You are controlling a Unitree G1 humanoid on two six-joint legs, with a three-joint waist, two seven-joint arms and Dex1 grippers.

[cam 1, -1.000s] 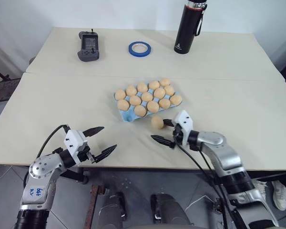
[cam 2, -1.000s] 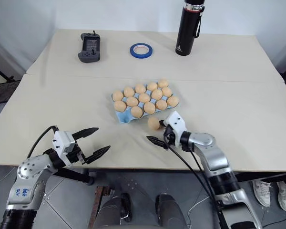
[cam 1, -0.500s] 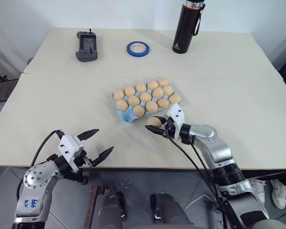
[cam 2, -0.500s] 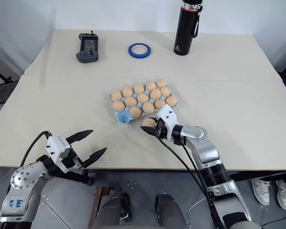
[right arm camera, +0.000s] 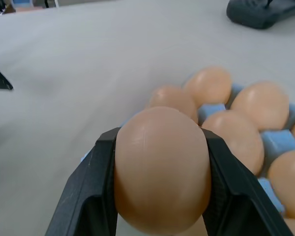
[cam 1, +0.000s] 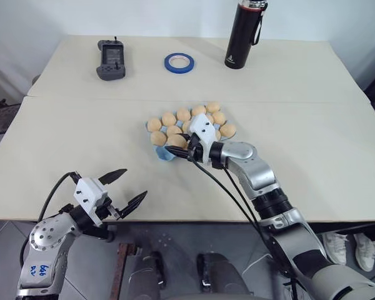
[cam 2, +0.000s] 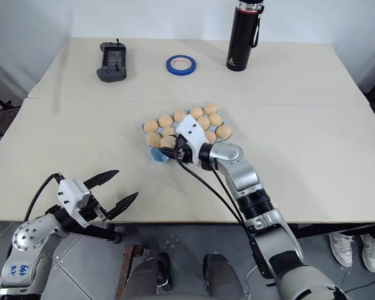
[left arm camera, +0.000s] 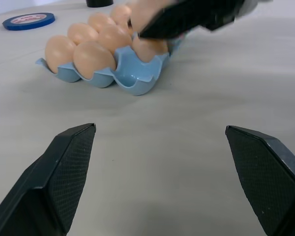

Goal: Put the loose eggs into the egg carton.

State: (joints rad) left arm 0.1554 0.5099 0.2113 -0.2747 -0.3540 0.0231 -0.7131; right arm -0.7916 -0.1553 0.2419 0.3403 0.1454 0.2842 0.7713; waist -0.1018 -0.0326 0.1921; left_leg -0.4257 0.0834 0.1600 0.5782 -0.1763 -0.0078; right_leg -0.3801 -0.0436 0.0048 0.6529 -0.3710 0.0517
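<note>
Egg [right arm camera: 161, 169] in right wrist view: clamped across middle between both fingers of right gripper [right arm camera: 160, 196], over egg carton [right arm camera: 277, 142]; smooth, likely fragile, wants light squeeze.
Head views: carton mid-table, near corner cup free.
Left wrist view: left gripper [left arm camera: 164, 172] spread wide, empty.

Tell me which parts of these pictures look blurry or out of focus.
Right wrist view: the held egg fills the foreground, soft-edged, and the table behind is blurred. Left wrist view: the egg carton is fairly sharp, the blue tape ring softer. Head views: evenly lit, sharp.
</note>
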